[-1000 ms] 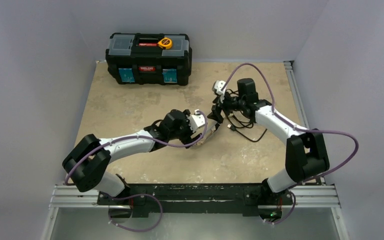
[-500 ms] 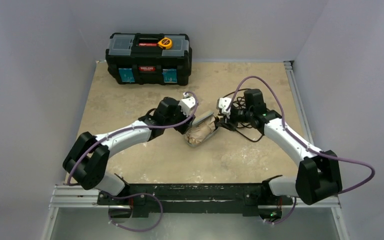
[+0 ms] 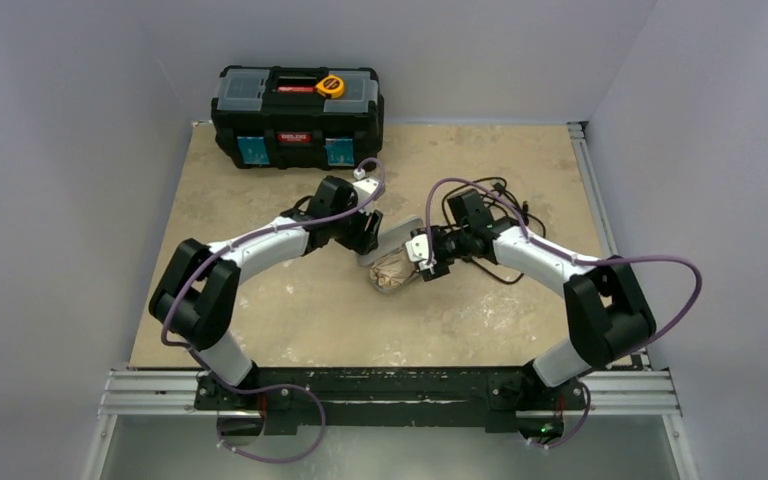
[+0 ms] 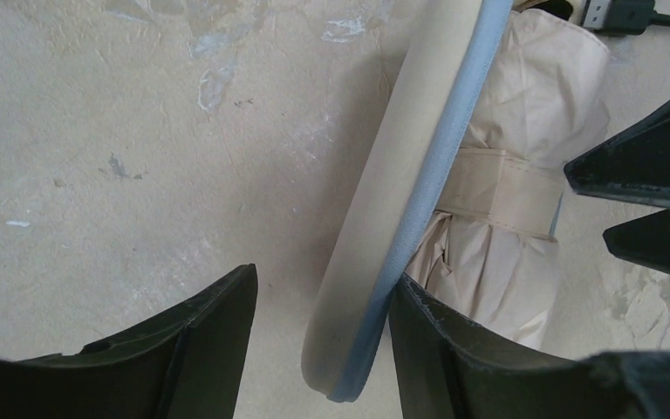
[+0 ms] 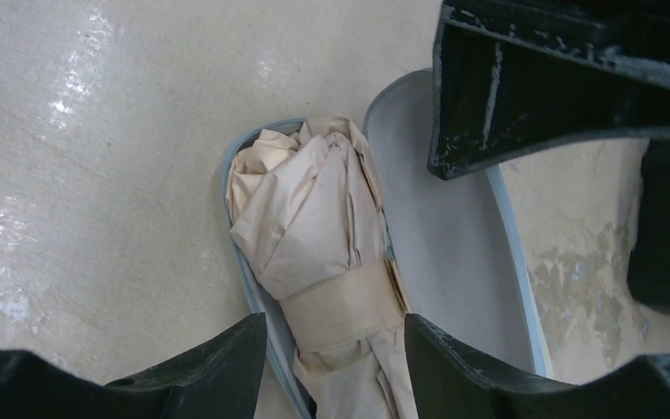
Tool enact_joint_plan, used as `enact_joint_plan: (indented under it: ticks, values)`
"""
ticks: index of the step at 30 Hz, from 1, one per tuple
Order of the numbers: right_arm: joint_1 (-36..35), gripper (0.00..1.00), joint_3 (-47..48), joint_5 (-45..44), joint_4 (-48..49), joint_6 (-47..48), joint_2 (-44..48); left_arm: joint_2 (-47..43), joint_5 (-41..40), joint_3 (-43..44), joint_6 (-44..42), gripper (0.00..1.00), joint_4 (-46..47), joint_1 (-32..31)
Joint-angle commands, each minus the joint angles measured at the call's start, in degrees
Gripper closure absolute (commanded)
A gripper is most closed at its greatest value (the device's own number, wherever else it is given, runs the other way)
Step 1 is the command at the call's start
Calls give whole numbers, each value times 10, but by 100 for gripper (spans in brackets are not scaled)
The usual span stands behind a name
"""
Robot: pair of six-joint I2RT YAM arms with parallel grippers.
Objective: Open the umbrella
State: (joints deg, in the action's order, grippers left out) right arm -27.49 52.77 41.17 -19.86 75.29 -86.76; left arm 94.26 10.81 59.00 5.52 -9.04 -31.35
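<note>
Folded and strapped at the middle of the table (image 3: 260,310): the umbrella (image 5: 314,218), bedded in an open case (image 5: 229,170), long axis running straight out between the spread fingers of the right gripper (image 5: 333,321), tan strap (image 5: 342,301) right at their tips. Nearer, then, for the strap. Likewise spread, the left gripper (image 4: 323,279), astride the raised lid (image 4: 401,166), umbrella just beyond its right finger. Contact hard to judge, possibly none.

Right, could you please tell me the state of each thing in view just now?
umbrella: folded, strap fastened, lying in its case.
case: hinged open.
toolbox: shut.
left gripper: open, straddling the case's lid.
right gripper: straddling the umbrella; grip unclear.
</note>
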Motion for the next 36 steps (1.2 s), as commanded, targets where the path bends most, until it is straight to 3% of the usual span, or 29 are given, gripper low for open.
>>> enact_joint_plan:
  ticks: [1, 6, 10, 16, 22, 26, 36]
  values:
    - [-19, 44, 34, -6, 11, 72, -25, 12, 18, 31, 19, 44, -26, 12]
    - [-28, 45, 46, -26, 20, 84, -62, 15, 38, 27, 27, 44, -34, 21]
    - [-29, 35, 51, -45, -9, 126, -89, 16, 47, 20, 35, 44, -33, 28]
    - [-30, 35, 66, -75, -22, 159, -128, 29, 46, 27, 34, 46, -45, 29]
    - [-31, 63, 54, -75, 25, 154, -112, 38, -4, 45, 28, 41, -83, 34]
    - [-30, 100, 22, -34, 61, 149, -65, 27, -44, 44, 26, 40, -100, 51]
    - [-25, 100, 29, 38, 189, -54, 20, 19, -52, 35, 19, 45, -118, 70]
